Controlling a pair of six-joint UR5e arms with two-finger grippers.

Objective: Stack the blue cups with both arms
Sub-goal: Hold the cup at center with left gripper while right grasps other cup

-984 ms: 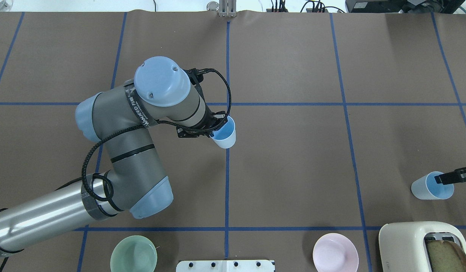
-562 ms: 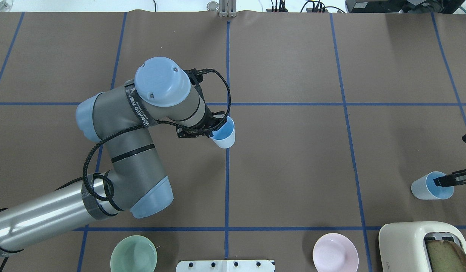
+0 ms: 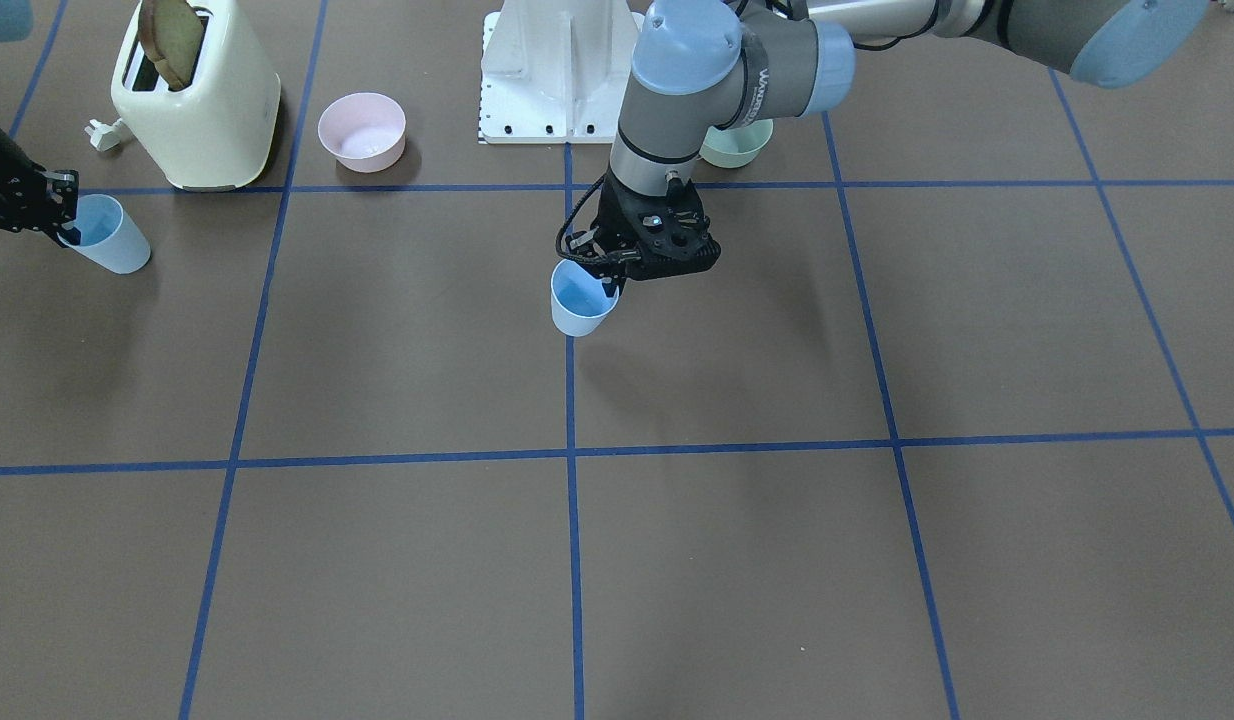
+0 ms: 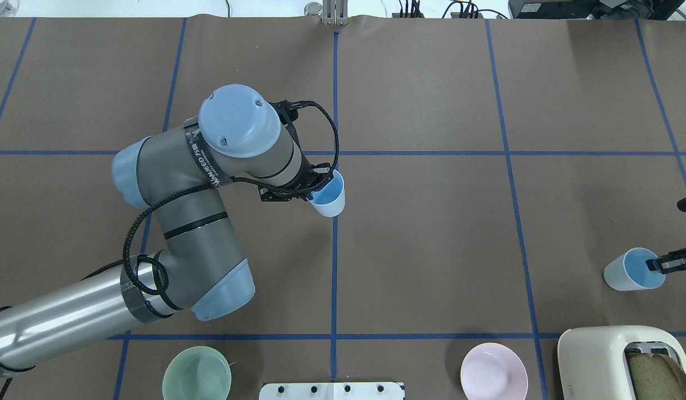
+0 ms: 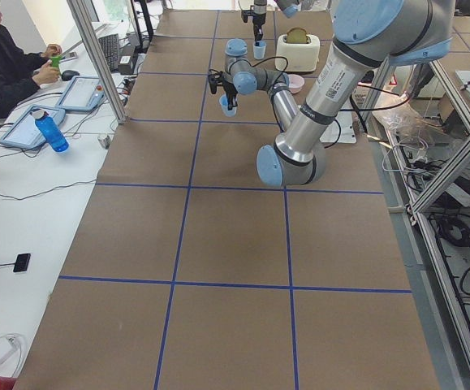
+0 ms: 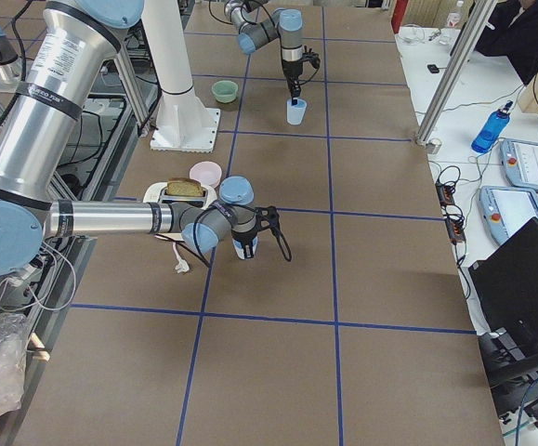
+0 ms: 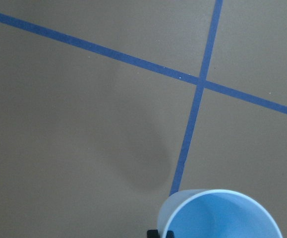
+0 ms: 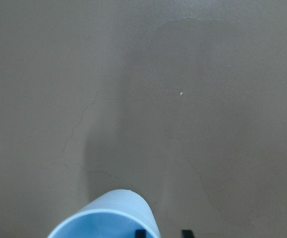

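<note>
A: Front view: left tool (image 3: 605, 281) is closed on the rim of the first blue cup (image 3: 580, 300), around the middle of the bench (image 3: 777, 560). Mouth up, axis near vertical, cup hangs under the tool.
B: Right side?
A: Right tool (image 3: 67, 225) straddles the rim of the second blue cup (image 3: 109, 243), near the toaster (image 3: 199, 110). Mouth up.
B: Overhead?
A: One finger sits inside each cup.
B: Wrist cams?
A: Left: fingers tight on the wall. Right: fingers nearly closed, outer finger (image 8: 186, 232) clear of the wall, not clamped.
</note>
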